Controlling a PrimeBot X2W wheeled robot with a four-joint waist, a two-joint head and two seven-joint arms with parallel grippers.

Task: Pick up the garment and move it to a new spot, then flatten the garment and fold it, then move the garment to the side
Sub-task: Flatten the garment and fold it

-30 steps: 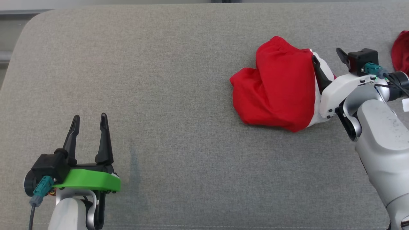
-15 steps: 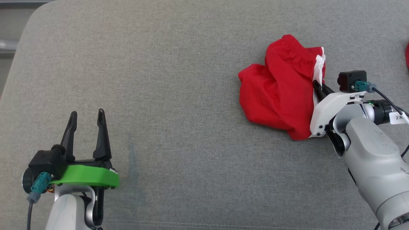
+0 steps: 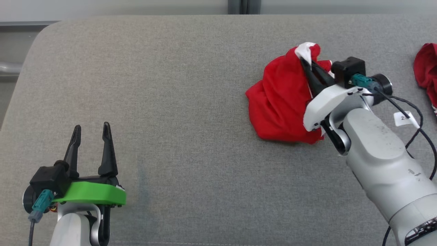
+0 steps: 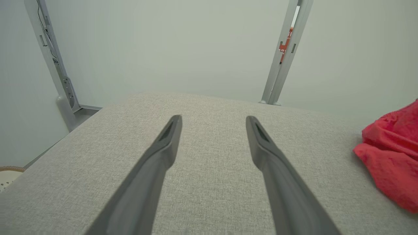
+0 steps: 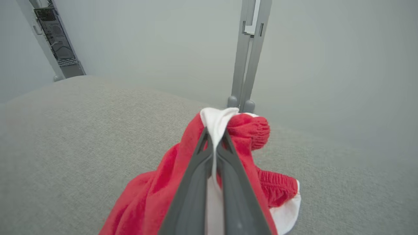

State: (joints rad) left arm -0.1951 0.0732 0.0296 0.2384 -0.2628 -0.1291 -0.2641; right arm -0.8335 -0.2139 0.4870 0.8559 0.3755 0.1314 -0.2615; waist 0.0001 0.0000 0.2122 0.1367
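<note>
The garment (image 3: 280, 99) is a crumpled red piece with white trim, on the grey cushion at the right. My right gripper (image 3: 304, 63) is shut on its upper white edge, pulling that part up. In the right wrist view the white fabric is pinched between the closed fingers (image 5: 196, 182), with the garment (image 5: 143, 195) hanging below them. My left gripper (image 3: 90, 131) stands open above the cushion at the lower left, holding nothing. The left wrist view has its fingers (image 4: 163, 156) spread apart and the garment (image 4: 392, 156) at the far right.
A second red cloth (image 3: 426, 71) lies at the right edge of the grey cushion (image 3: 187, 102). A black cable with a white tag (image 3: 404, 118) trails from the right wrist. A metal post (image 5: 248, 52) stands behind the cushion's far edge.
My right gripper has closed on the garment's white-trimmed edge and lifted it, bunching the cloth upward. The head camera has shifted. The left gripper stays open in place.
</note>
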